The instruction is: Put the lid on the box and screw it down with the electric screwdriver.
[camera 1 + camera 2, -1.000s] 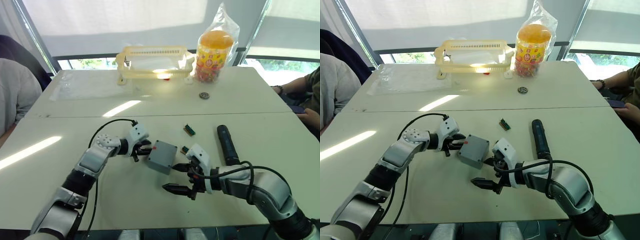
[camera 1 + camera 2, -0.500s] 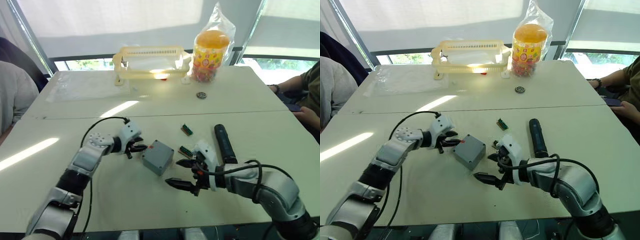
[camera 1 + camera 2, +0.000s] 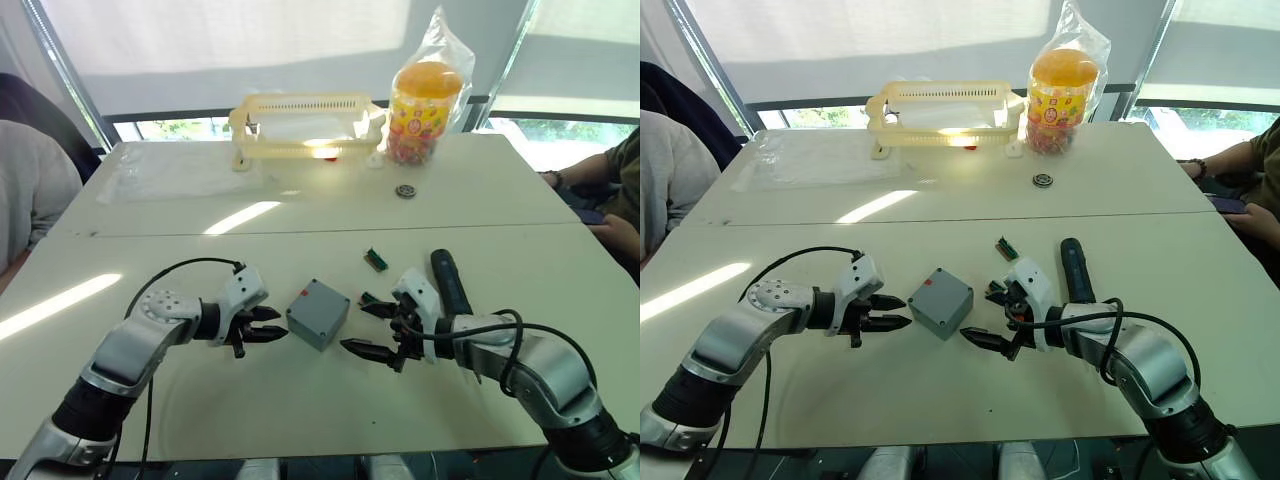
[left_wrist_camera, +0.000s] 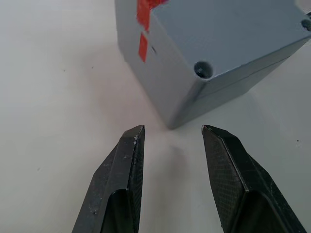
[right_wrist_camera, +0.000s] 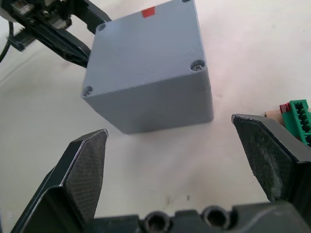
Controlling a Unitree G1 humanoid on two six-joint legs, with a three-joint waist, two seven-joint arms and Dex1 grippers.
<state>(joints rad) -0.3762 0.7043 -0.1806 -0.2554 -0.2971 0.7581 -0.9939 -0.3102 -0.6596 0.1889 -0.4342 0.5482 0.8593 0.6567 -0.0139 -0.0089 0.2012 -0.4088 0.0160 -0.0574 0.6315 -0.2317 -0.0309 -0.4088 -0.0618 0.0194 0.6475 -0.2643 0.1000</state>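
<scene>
The grey box (image 3: 318, 313) stands on the table between my two grippers. It is closed: its top face has a screw hole at each corner and a red mark at one edge. A seam around its sides shows where the lid (image 5: 146, 58) joins it. My left gripper (image 3: 265, 325) is open just left of the box and does not touch it. On the box's right, my right gripper (image 3: 360, 322) is wide open and points at it. The black electric screwdriver (image 3: 448, 282) lies on the table to the right of the right gripper.
A small green connector (image 3: 377, 259) lies behind the box, and another (image 5: 299, 114) lies by my right fingers. A yellow slotted basket (image 3: 305, 120), a bagged candy jar (image 3: 428, 95) and a small round part (image 3: 405, 190) are at the back. People sit at both table ends.
My left gripper has drawn back to the left. The box has turned a little and still rests flat. My right gripper stays open beside it.
</scene>
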